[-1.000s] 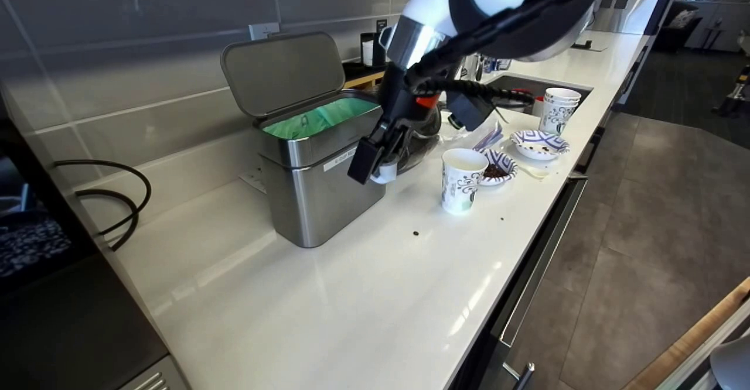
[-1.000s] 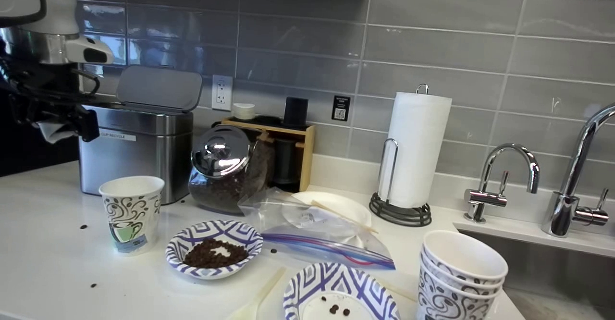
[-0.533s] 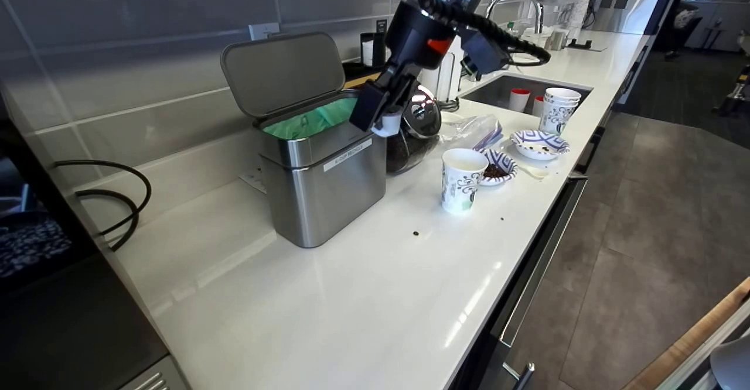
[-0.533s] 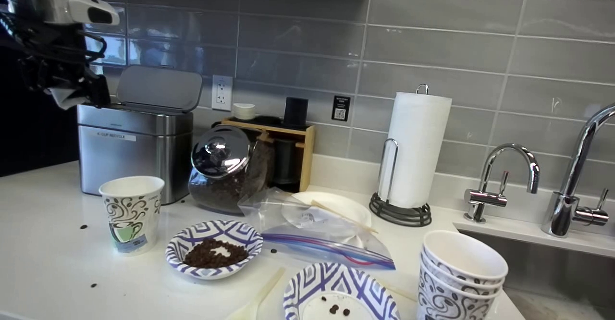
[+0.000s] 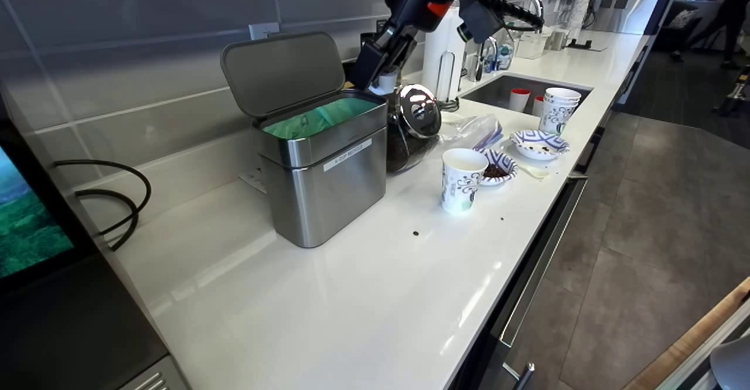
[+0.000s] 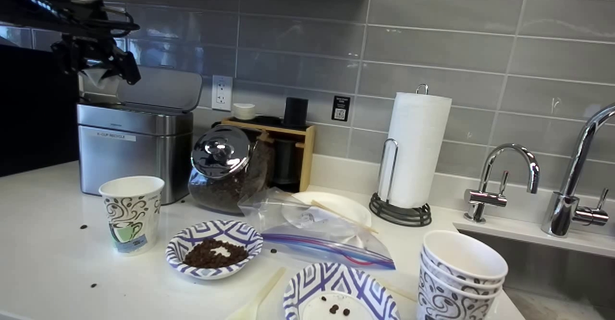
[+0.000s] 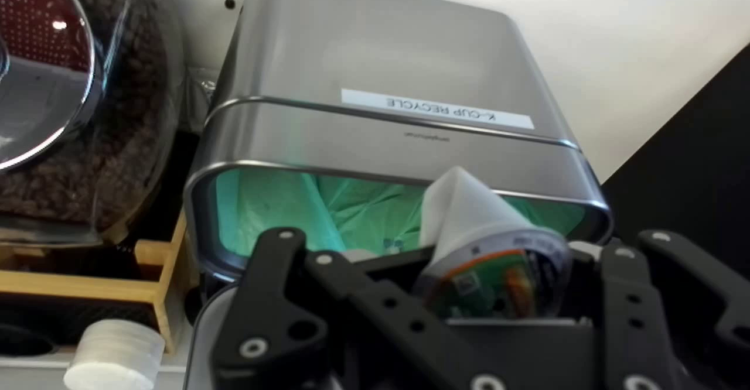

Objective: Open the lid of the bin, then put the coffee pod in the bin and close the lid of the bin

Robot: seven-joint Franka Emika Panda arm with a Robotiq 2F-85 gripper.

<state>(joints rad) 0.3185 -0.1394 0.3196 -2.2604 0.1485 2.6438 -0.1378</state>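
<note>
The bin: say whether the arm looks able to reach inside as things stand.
Likely yes: the lid stands open, leaving the green lining exposed before the jaws, which grip the coffee pod.

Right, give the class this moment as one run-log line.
Robotiq gripper: shut on printed-top coffee pod; steel K-CUP RECYCLE bin: lid open, green liner showing; pending: coffee pod into bin, lid closed

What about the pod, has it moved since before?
Yes, up. In an exterior view, the pod was below the top edge of the bin; now it shows above that edge.
</note>
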